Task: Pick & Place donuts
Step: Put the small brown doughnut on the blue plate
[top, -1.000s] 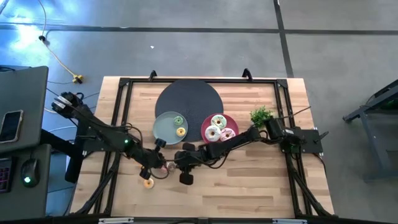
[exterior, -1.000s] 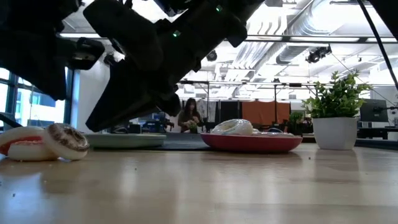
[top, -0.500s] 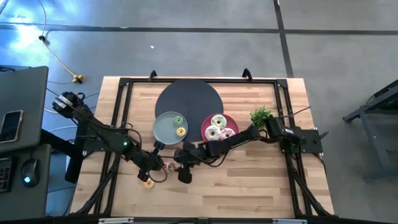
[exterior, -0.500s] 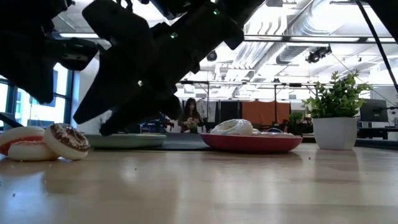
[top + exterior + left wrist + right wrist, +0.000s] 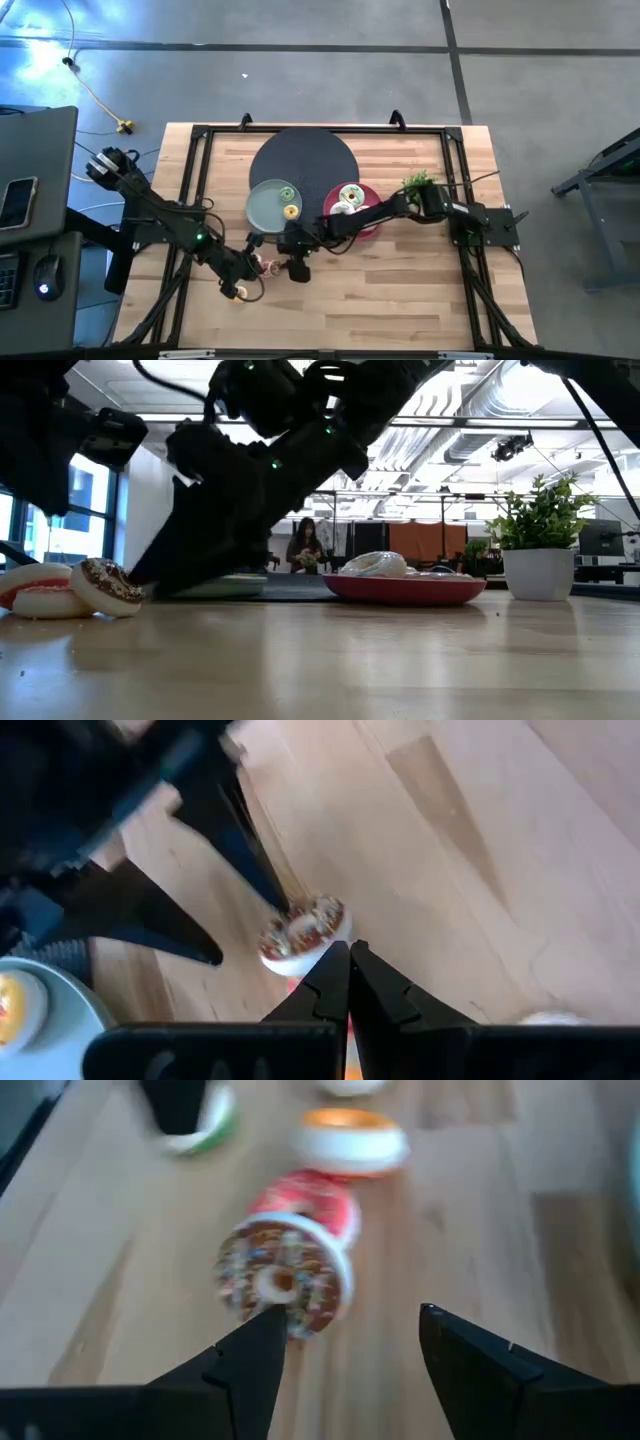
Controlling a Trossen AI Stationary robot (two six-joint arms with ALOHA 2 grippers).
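Chocolate-sprinkled donut tilted just beyond the open right claw — untouched.

The wooden table stands on a grey concrete floor with dark seams. A yellow cable lies on the floor beside it. In the low view, the room behind is large, with bright ceiling lamps, silver ducts and a window. A person sits far behind.
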